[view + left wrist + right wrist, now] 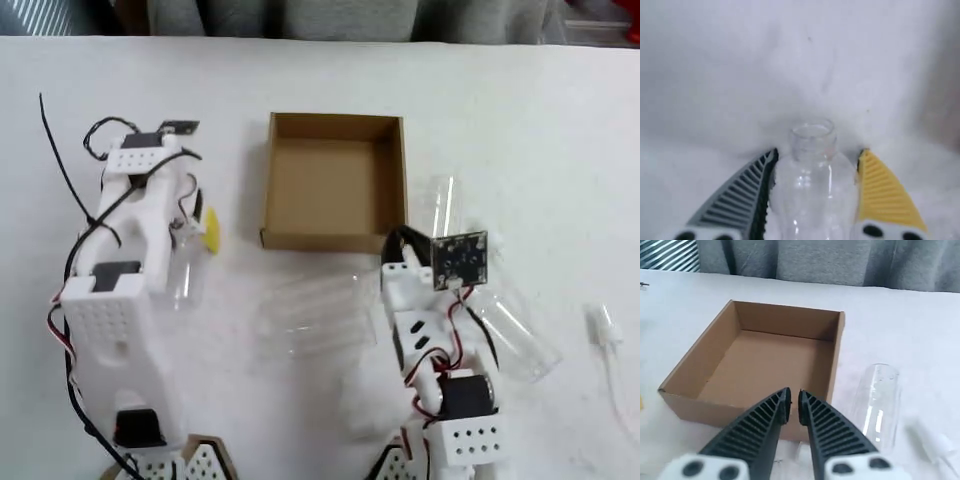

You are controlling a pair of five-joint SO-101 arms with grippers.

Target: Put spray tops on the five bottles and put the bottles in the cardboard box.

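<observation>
Toward the table's left edge, just left of cardboard box (pixel 335 118): left gripper (pixel 818 152) clamped on clear bottle (pixel 812 195), bare neck pointing past fingertips. Spray top (pixel 603 325) near right edge, well apart, nearer right gripper (pixel 794 392), closed, empty.

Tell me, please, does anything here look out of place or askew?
Nothing looks spilled or damaged. Loose bottles lie on their sides near the cardboard box, and one spray top lies apart from them.
</observation>
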